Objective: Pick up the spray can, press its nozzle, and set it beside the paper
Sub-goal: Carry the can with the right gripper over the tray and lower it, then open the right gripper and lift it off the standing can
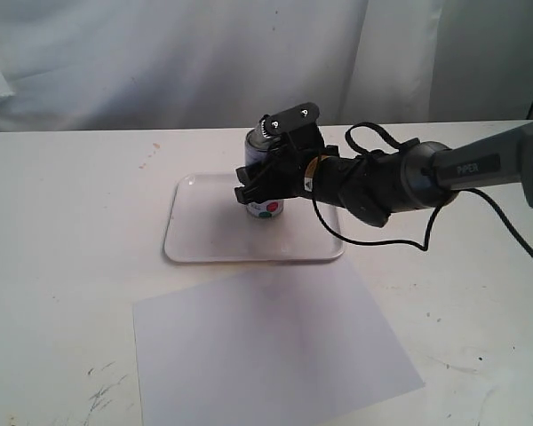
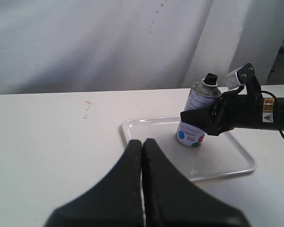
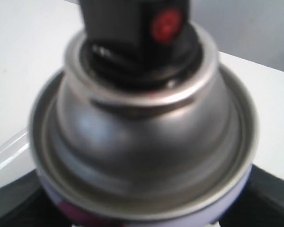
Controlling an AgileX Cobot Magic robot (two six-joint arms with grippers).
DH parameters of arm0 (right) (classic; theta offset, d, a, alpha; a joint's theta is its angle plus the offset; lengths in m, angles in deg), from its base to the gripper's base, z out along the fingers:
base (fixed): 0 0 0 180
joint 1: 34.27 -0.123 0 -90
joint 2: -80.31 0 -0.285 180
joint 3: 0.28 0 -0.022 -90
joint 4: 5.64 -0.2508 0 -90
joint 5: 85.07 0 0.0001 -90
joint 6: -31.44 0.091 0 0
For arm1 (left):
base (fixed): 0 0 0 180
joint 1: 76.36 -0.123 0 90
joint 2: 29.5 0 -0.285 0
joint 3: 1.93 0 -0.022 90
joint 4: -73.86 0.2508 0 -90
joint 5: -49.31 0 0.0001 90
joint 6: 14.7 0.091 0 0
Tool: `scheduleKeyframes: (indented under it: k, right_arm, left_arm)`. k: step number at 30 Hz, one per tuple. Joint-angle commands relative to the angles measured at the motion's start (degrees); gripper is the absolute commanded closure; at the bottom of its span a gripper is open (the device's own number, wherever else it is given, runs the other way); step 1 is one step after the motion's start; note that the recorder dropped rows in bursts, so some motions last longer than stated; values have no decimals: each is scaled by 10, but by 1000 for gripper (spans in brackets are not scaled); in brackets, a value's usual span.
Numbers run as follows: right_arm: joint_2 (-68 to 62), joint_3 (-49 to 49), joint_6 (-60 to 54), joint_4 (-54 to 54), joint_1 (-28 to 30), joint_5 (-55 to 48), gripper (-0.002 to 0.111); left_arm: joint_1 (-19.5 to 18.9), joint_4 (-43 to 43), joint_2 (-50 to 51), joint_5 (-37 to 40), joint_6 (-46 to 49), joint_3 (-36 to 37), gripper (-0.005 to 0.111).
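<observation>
Small metal spray can with white dotted label (image 1: 265, 209) (image 2: 195, 100) (image 3: 146, 137) stands upright on the white raised-rim rectangular tray (image 1: 195, 248) (image 2: 132, 127). Right gripper (image 1: 259, 182) (image 2: 199, 118) has its jaws clamped round the can's middle. Small black plastic nozzle (image 2: 209, 79) (image 3: 128, 21) shows in the left wrist view and, blurred and close, in the right wrist view; the exterior view hides it behind the gripper. Large flat white paper sheet (image 1: 266, 346) lies on the white counter (image 1: 62, 222) just beside the tray, clear in the exterior view. Left gripper (image 2: 142, 146) appears in the left wrist view only, jaws pressed together, nothing between.
</observation>
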Motion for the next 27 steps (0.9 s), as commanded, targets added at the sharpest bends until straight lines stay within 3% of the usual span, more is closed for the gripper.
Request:
scheduleKeyframes:
  k: [1, 4, 8, 11, 15, 18, 27]
  right_arm:
    - [6, -7, -7, -1, 0, 1, 108]
    - [6, -7, -5, -1, 0, -7, 107]
    - [6, -7, -2, -1, 0, -7, 94]
    - [6, -7, 9, -1, 0, -7, 77]
    - [6, -7, 24, -1, 0, 1, 44]
    - [6, -8, 45, -1, 0, 2, 29]
    - [19, -8, 49, -1, 0, -23, 26]
  left_arm:
    - [3, 2, -3, 2, 0, 1, 107]
    - [3, 2, -3, 2, 0, 1, 107]
    - [3, 2, -3, 2, 0, 1, 107]
    - [3, 2, -3, 2, 0, 1, 107]
    - [3, 2, -3, 2, 0, 1, 107]
    - [3, 2, -3, 2, 0, 1, 107]
    - [3, 2, -3, 2, 1, 1, 107]
